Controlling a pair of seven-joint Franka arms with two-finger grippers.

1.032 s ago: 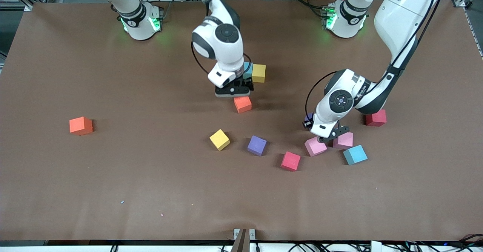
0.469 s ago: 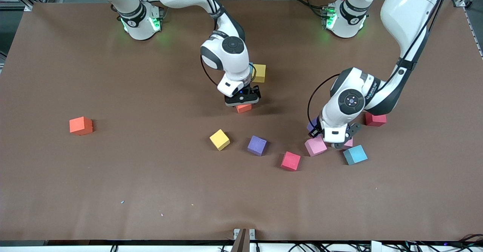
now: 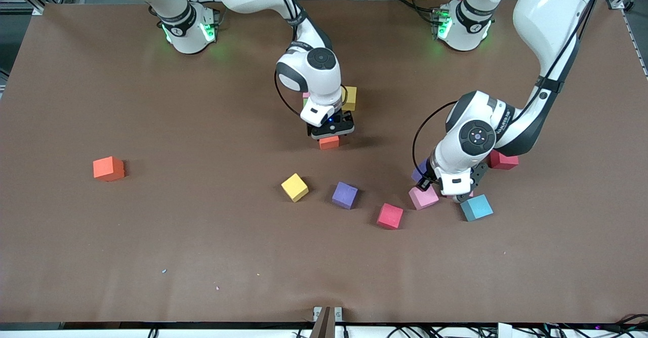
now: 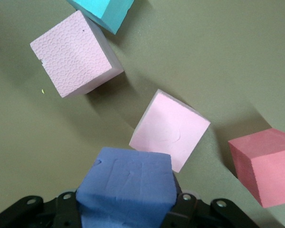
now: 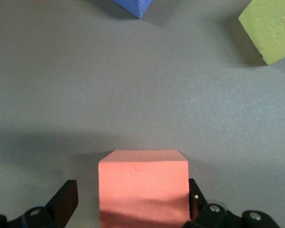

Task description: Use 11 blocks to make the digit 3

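My right gripper (image 3: 331, 134) is open and low over an orange block (image 3: 329, 143) in mid-table. Its fingers stand either side of that block (image 5: 142, 185) in the right wrist view, with the gripper (image 5: 132, 205) down around it. My left gripper (image 4: 128, 211) is shut on a purple-blue block (image 4: 126, 185). That block (image 3: 420, 171) peeks out beside the left hand (image 3: 445, 183), low over two pink blocks (image 4: 171, 129) (image 4: 75, 53). One pink block (image 3: 424, 197) shows in the front view; the hand mostly hides the second.
A teal block (image 3: 476, 207), a red block (image 3: 503, 160) and a pink-red block (image 3: 390, 215) lie round the left gripper. A purple block (image 3: 345, 195) and a yellow block (image 3: 294, 186) lie nearer the camera. A yellow block (image 3: 349, 97) sits by the right wrist. An orange block (image 3: 108, 168) lies alone.
My right gripper came down over the orange block and now straddles it. My left gripper moved with the purple-blue block over the pink blocks, covering one of them.
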